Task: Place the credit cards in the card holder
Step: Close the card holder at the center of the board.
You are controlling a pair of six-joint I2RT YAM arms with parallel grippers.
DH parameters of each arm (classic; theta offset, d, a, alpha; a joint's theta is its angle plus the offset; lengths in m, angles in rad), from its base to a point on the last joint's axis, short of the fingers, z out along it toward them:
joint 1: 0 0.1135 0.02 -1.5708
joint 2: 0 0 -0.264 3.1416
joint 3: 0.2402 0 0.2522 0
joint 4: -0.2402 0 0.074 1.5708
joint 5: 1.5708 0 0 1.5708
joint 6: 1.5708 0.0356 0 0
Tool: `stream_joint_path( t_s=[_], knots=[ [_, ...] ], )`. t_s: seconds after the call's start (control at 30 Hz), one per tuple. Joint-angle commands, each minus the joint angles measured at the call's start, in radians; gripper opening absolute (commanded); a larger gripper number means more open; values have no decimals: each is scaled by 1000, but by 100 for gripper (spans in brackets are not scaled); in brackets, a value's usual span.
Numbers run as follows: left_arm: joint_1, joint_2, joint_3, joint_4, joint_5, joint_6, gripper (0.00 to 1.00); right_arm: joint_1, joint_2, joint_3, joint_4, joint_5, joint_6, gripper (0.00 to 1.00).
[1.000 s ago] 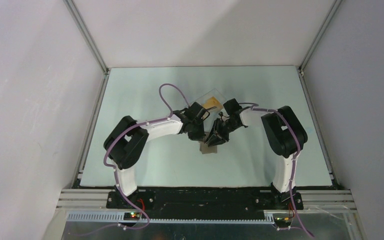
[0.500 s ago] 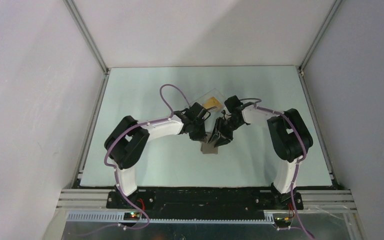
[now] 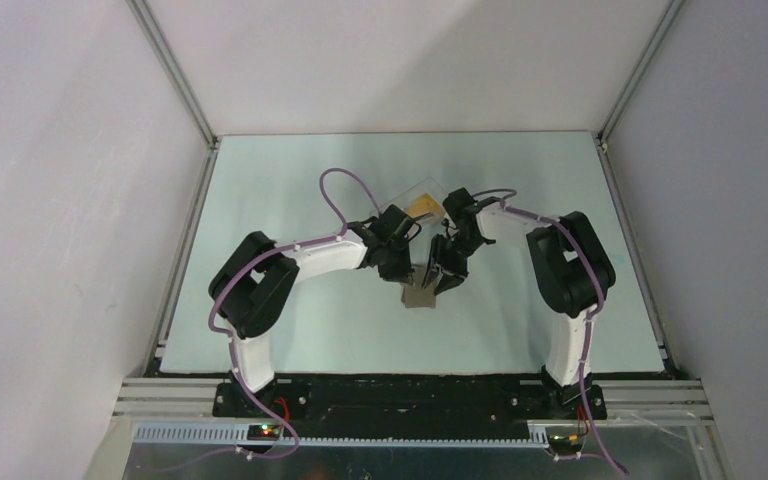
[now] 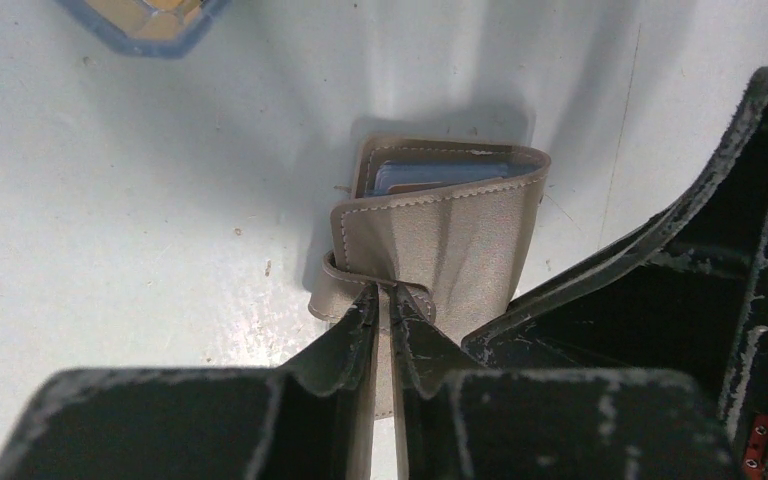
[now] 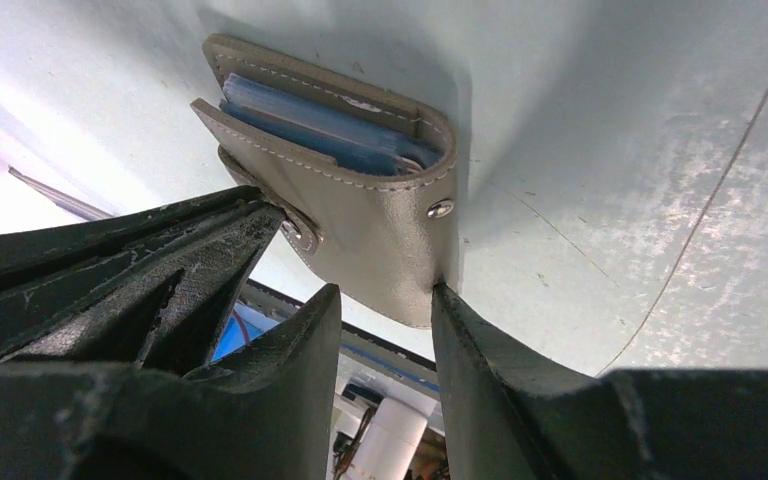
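Observation:
The grey-taupe card holder (image 3: 420, 294) lies on the table mid-centre, partly folded, with blue card edges showing between its leaves (image 4: 430, 176). My left gripper (image 4: 385, 292) is shut on its snap strap, as the top view (image 3: 403, 272) also shows. My right gripper (image 5: 385, 300) is open, its jaws straddling the lower edge of the holder's cover (image 5: 380, 225), with the right fingertip (image 5: 450, 310) touching that edge; it also shows in the top view (image 3: 440, 278). An orange-gold credit card (image 3: 422, 206) lies in the clear box behind the grippers.
The clear plastic box (image 3: 415, 200) sits just behind both grippers, and its corner shows in the left wrist view (image 4: 140, 20). Both arms crowd the table's middle. Metal frame rails line the table's left and right edges.
The right arm's wrist has shifted slightly left and back, turning the gripper over the card holder. The left arm and the holder have stayed put.

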Motion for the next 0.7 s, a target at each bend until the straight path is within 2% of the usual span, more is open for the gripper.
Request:
stream_joint_path(
  t_s=[0.0, 0.3, 0.67],
  knots=[
    [-32, 35, 11, -16, 20, -14, 15, 24, 51, 46, 40, 1, 4, 42],
    [-33, -14, 13, -21, 24, -25, 25, 28, 84, 46, 95, -34, 34, 40],
    [19, -114, 3, -29, 48, -18, 39, 19, -9, 46, 105, -70, 42, 40]
  ],
)
